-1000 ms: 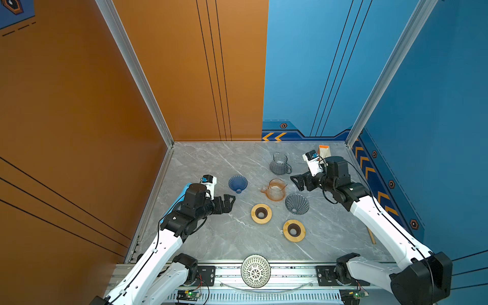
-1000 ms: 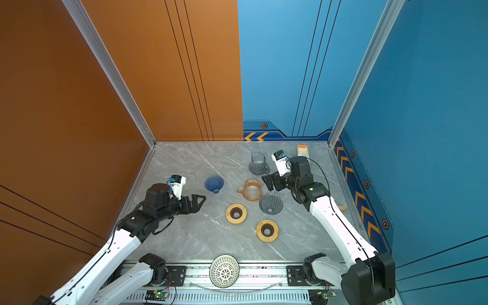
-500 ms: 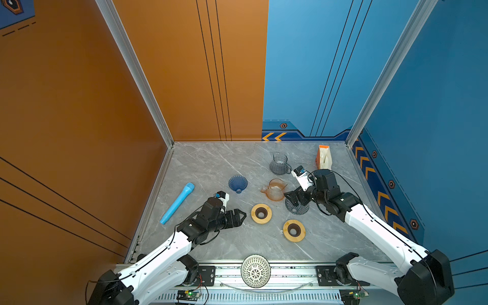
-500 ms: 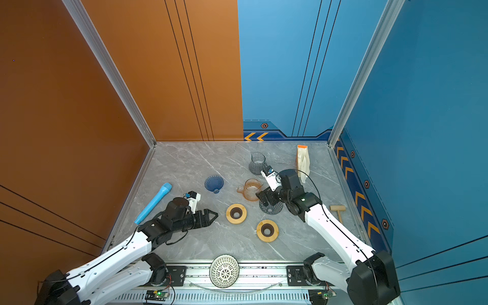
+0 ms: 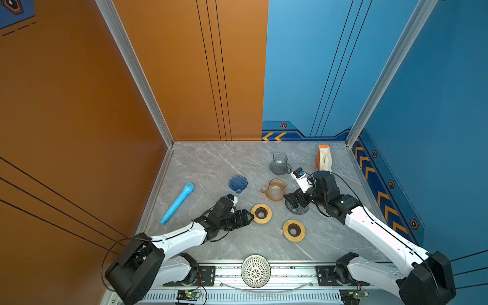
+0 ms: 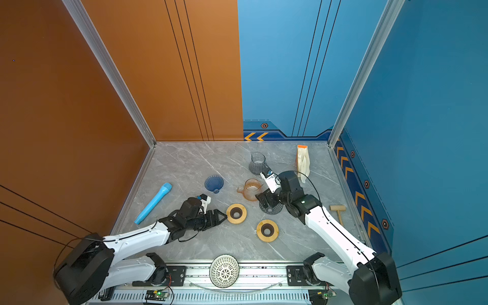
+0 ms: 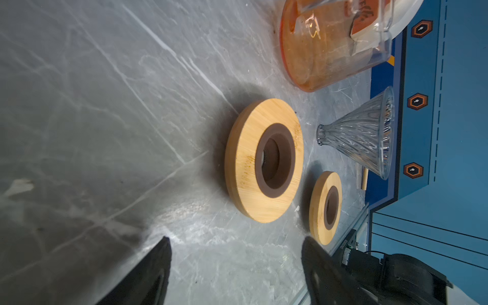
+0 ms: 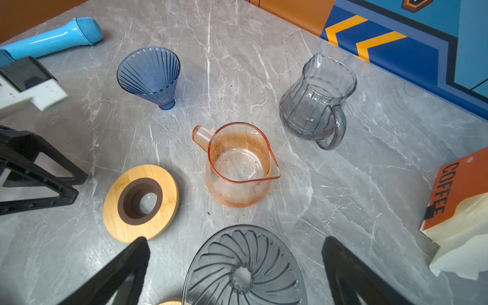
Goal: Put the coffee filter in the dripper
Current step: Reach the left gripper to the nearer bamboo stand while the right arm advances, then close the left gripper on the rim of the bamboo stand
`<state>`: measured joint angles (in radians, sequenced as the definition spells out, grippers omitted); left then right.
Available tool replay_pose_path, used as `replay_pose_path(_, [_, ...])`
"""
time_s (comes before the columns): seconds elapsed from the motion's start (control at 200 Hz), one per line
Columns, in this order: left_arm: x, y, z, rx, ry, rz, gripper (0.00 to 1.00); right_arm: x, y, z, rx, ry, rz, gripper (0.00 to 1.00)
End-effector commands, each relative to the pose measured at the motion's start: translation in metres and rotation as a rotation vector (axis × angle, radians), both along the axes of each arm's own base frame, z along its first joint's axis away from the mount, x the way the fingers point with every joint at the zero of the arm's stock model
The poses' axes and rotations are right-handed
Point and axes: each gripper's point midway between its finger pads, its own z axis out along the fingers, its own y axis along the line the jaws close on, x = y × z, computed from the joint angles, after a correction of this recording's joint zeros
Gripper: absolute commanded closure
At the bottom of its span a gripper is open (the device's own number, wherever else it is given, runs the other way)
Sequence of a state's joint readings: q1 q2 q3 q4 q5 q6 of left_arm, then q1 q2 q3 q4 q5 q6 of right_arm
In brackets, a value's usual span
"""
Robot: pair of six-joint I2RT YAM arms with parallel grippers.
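The coffee filters (image 8: 464, 250) are white papers sticking out of an orange "COFFEE" box (image 5: 324, 158) (image 6: 303, 161) at the back right. A grey glass dripper (image 5: 298, 210) (image 6: 272, 210) (image 8: 245, 269) (image 7: 364, 137) stands mid-table. My right gripper (image 5: 290, 200) (image 6: 264, 202) (image 8: 235, 240) hovers over it, open, its fingers either side of the rim and apart from it. A blue glass dripper (image 5: 237, 183) (image 6: 214, 183) (image 8: 150, 74) stands further left. My left gripper (image 5: 250, 216) (image 6: 224, 216) (image 7: 236, 240) is open and empty, tips just short of a wooden ring (image 5: 268, 214) (image 6: 243, 215) (image 7: 245, 163) (image 8: 116, 219).
A second wooden ring (image 5: 301, 233) lies near the front. An orange carafe (image 5: 274, 188) (image 8: 240, 169) and a grey carafe (image 5: 279, 163) (image 8: 317, 100) stand behind the grey dripper. A blue microphone (image 5: 177, 202) lies at the left, a wooden mallet (image 6: 338, 211) at the right wall.
My left arm swung from the left side to the near wooden ring, uncovering the blue microphone. My right gripper came forward from beside the filter box to over the grey dripper.
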<state>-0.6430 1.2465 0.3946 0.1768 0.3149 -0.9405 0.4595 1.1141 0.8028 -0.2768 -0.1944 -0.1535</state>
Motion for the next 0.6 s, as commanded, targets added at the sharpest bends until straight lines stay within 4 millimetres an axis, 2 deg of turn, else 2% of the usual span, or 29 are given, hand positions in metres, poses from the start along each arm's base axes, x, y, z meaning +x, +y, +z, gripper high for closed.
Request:
replay_pose_path(0.0, [0.006, -0.019, 0.011, -0.08, 0.0, -0.022, 0.24, -0.001, -0.005, 0.001, -0.018, -0.029, -0.013, 0.0])
replay_pose_path(0.16, [0.006, -0.026, -0.002, -0.099, 0.058, -0.02, 0.28, -0.001, -0.007, -0.003, -0.031, -0.03, -0.02, 0.0])
replay_pose_path(0.35, [0.008, -0.035, -0.014, -0.111, 0.106, -0.034, 0.32, 0.002, -0.009, 0.002, -0.027, -0.051, -0.023, 0.0])
replay_pose_path(0.596, [0.01, -0.044, -0.023, -0.132, 0.146, -0.041, 0.41, 0.003, -0.012, -0.002, -0.035, -0.045, -0.036, 0.0])
